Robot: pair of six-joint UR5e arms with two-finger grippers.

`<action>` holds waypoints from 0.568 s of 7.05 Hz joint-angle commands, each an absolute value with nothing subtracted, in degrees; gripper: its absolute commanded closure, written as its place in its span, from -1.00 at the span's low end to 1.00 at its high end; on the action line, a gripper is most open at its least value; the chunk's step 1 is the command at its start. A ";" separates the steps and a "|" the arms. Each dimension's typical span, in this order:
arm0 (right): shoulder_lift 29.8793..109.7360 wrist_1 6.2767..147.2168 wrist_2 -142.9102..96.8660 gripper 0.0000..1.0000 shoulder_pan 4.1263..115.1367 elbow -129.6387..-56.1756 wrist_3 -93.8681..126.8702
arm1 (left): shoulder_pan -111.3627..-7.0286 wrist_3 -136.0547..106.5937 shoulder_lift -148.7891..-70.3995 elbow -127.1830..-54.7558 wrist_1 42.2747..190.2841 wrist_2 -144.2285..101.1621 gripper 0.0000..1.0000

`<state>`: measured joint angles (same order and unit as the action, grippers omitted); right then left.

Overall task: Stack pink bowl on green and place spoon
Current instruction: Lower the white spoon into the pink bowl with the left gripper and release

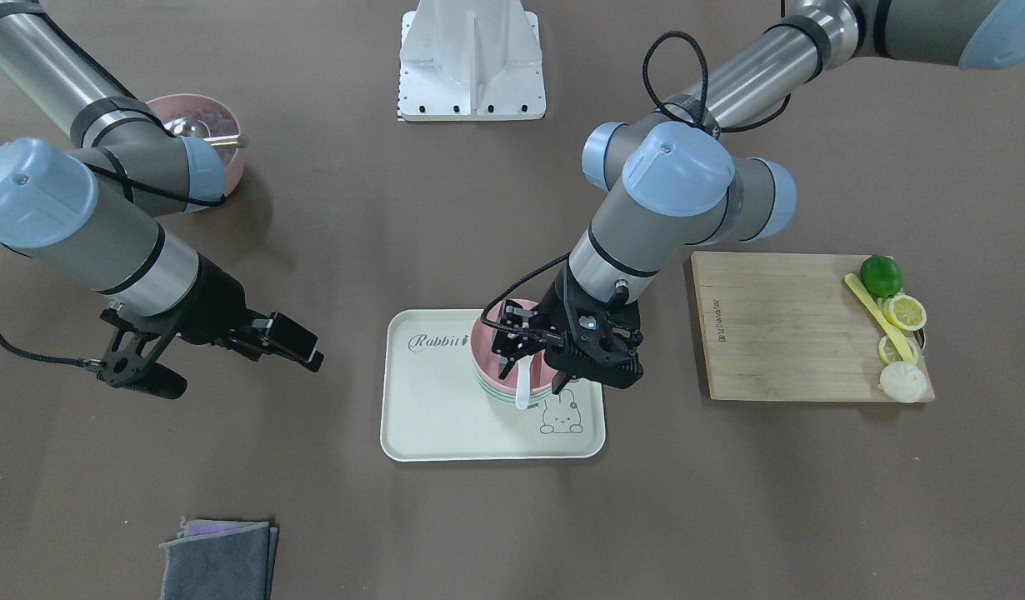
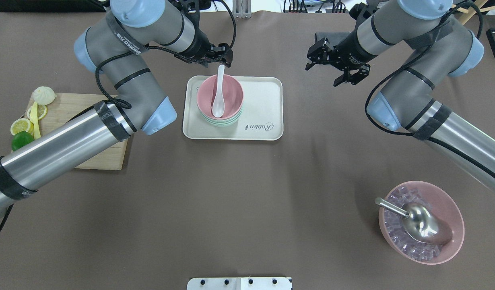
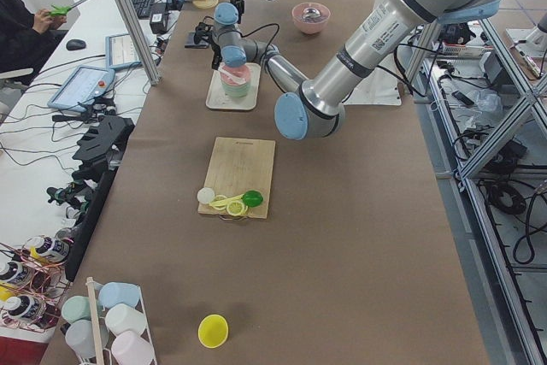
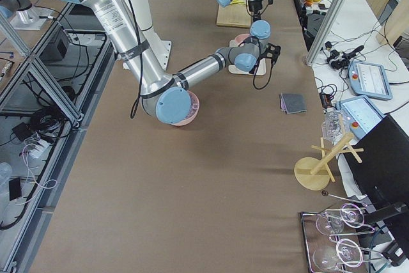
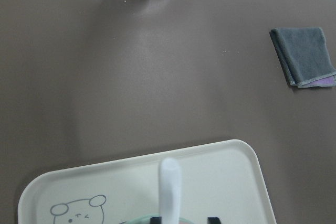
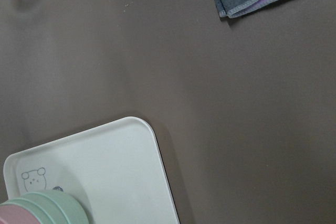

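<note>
A pink bowl (image 2: 232,89) sits stacked on green bowls (image 2: 221,122) on a cream tray (image 2: 263,104). A white spoon (image 2: 218,96) lies in the pink bowl with its handle sticking out over the far rim. My left gripper (image 2: 220,62) is open, its fingers on either side of the handle's end without closing on it. The handle (image 5: 169,182) shows between the fingertips in the left wrist view. My right gripper (image 2: 326,74) is open and empty, above the table to the right of the tray. The green bowls (image 6: 52,205) show in the right wrist view.
A larger pink bowl of ice cubes (image 2: 452,241) with a metal scoop (image 2: 420,225) stands at the near right. A wooden board (image 2: 90,133) with a lime, lemon slices and a yellow-green celery stalk lies left. A folded grey cloth (image 1: 221,558) lies beyond the tray.
</note>
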<state>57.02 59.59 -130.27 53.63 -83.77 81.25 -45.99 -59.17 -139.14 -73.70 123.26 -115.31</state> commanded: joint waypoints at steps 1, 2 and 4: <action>56.78 59.59 -130.17 -1.00 53.53 -83.76 81.39 | -46.58 -61.94 -138.96 -74.35 123.40 -115.49 -0.97; 56.86 59.59 -130.25 -1.00 53.53 -83.76 81.39 | -49.98 -64.49 -138.00 -76.62 122.70 -118.01 -0.97; 57.91 59.59 -130.69 -1.00 54.22 -83.76 80.95 | -62.77 -59.98 -126.09 -81.29 122.43 -132.91 -0.97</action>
